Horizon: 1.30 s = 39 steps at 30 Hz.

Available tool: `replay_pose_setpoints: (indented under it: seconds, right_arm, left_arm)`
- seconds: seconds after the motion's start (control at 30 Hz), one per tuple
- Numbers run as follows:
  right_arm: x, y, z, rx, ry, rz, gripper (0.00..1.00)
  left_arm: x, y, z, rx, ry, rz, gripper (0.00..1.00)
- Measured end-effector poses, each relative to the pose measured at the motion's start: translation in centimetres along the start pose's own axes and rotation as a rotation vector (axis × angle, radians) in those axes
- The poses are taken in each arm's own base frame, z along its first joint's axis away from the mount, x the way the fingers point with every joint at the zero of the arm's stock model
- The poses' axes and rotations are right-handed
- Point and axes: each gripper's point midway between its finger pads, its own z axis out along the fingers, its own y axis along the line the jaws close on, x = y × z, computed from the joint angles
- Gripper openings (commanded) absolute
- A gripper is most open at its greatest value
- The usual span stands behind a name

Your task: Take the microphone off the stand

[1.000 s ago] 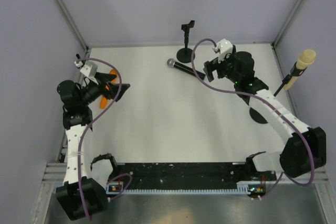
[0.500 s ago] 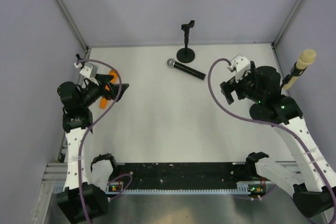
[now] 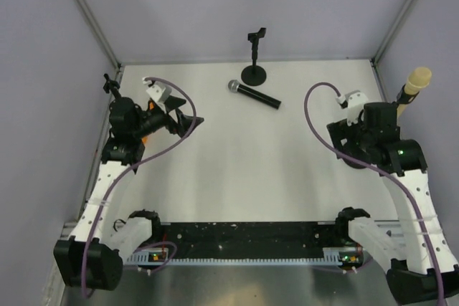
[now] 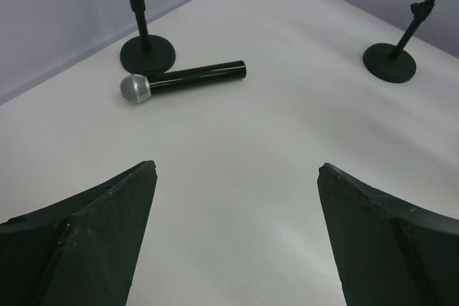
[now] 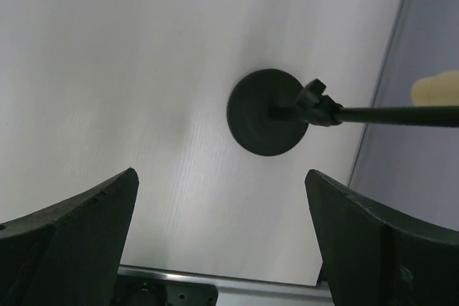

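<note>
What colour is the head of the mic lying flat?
Silver mesh head, black handle; left wrist view shows it best.

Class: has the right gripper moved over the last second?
Yes. The right gripper has drawn back from the black microphone to above the other stand's base.

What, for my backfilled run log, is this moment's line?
black microphone: on table | rear stand: empty | beige microphone: in right stand | left gripper: open | right gripper: open

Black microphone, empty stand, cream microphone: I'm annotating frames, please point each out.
Black microphone (image 3: 259, 96): top external view, middle of handle.
Empty stand (image 3: 254, 74): top external view, round base.
Cream microphone (image 3: 419, 77): top external view, its head.
</note>
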Motion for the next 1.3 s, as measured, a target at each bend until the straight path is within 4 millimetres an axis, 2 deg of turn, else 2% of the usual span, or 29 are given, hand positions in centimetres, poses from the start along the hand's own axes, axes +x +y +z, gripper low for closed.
replay_pose_setpoints:
  seconds: [0.2,0.4,0.53,0.67,0.83,1.07,1.3]
  right_arm:
    - [2.1,-3.4,-0.5,0.168,0.013,0.105,0.86]
    - [3.9,-7.4,0.0,0.332,0.017,0.245,0.83]
    - [4.0,-8.9,1.1,0.355,0.009,0.3,0.82]
    - [4.4,-8.7,3.7,0.319,-0.015,0.296,0.78]
    - [5.0,-8.8,6.0,0.322,-0.046,0.282,0.7]
    - [4.1,-10.8,6.9,0.376,-0.148,0.299,0.68]
    - [2.9,-10.6,7.7,0.327,-0.239,0.29,0.66]
  left_arm:
    - [0.3,-1.7,2.9,0.09,0.037,-0.004,0.99]
    - [0.5,-2.7,3.8,0.13,0.042,-0.002,0.99]
    - [0.3,-3.3,4.1,0.149,0.033,0.011,0.99]
    - [0.0,-3.4,4.2,0.156,0.023,0.027,0.99]
    - [-0.1,-3.5,4.2,0.159,0.018,0.034,0.99]
    - [0.0,-3.8,4.4,0.168,0.02,0.034,0.99]
    - [0.4,-3.9,4.8,0.177,0.03,0.03,0.99]
